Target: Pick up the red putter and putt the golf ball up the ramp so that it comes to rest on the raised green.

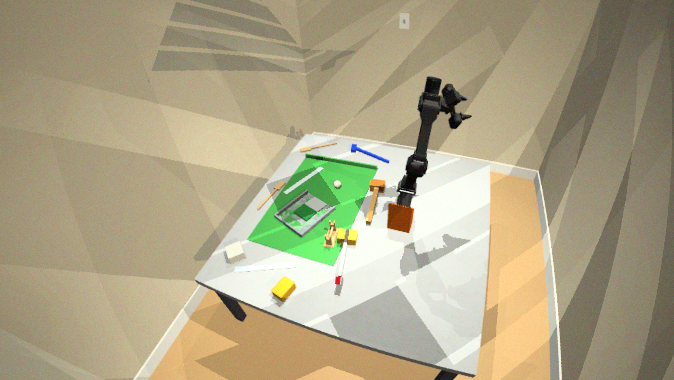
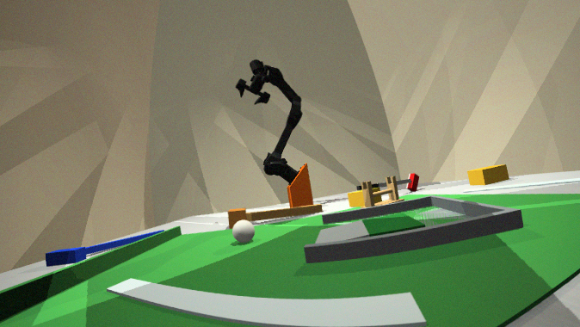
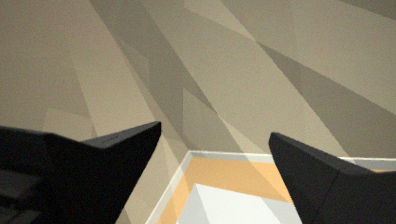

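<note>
The red putter [image 1: 338, 280] [image 2: 413, 182] has a red head and a thin grey shaft, lying beyond the wooden rack, the shaft's far end at a yellow block. The white golf ball [image 1: 337, 184] [image 2: 243, 231] rests on the green mat [image 1: 350, 172] [image 2: 237, 275]. The grey ramp [image 1: 315, 204] [image 2: 342, 232] leads to the darker raised green [image 1: 304, 212] [image 2: 393, 225] inside a grey-walled frame. My gripper [image 1: 468, 108] [image 2: 249, 99] [image 3: 214, 132] is open and empty, high above the table, turned away from the mat. The putter does not show in the wrist view.
An orange mallet [image 1: 372, 205] [image 2: 284, 212] lies beside the mat, a blue one [image 1: 370, 153] [image 2: 64, 256] behind it. A wooden rack [image 1: 330, 235] [image 2: 380, 192], yellow block [image 1: 284, 288] [image 2: 488, 175], white block [image 1: 234, 251] and pale strip [image 1: 303, 180] [image 2: 280, 301] stand or lie around. An orange panel [image 1: 401, 218] [image 2: 301, 189] is at the arm's base.
</note>
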{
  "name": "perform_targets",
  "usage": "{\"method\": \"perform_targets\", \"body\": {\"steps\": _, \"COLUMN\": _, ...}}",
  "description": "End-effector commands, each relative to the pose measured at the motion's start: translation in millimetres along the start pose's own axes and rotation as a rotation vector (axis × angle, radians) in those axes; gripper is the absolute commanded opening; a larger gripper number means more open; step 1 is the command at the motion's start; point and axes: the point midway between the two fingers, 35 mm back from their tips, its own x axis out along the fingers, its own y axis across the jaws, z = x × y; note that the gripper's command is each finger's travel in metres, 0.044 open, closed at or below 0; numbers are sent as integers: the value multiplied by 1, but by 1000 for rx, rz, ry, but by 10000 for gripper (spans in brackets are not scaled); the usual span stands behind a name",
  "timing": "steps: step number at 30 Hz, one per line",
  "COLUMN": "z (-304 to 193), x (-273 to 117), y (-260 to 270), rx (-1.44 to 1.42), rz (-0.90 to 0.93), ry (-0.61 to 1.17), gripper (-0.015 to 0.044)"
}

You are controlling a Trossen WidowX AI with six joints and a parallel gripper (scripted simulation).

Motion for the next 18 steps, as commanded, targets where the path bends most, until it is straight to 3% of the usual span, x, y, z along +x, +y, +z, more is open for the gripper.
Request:
{"method": "perform_targets", "body": {"steps": 1, "z": -1, "x": 1, "y": 1, "rx": -3, "rz": 1, "ry": 3, "gripper": 426}}
{"method": "perform_targets", "body": {"steps": 6, "z": -29, "x": 28, "y": 31, "rx": -98, "rz": 36, "ry": 95, "gripper": 440}}
{"method": "perform_targets", "body": {"steps": 18, "z": -174, "x": 92, "y": 133, "rx": -473, "rz": 230, "ry": 459, "gripper": 440}}
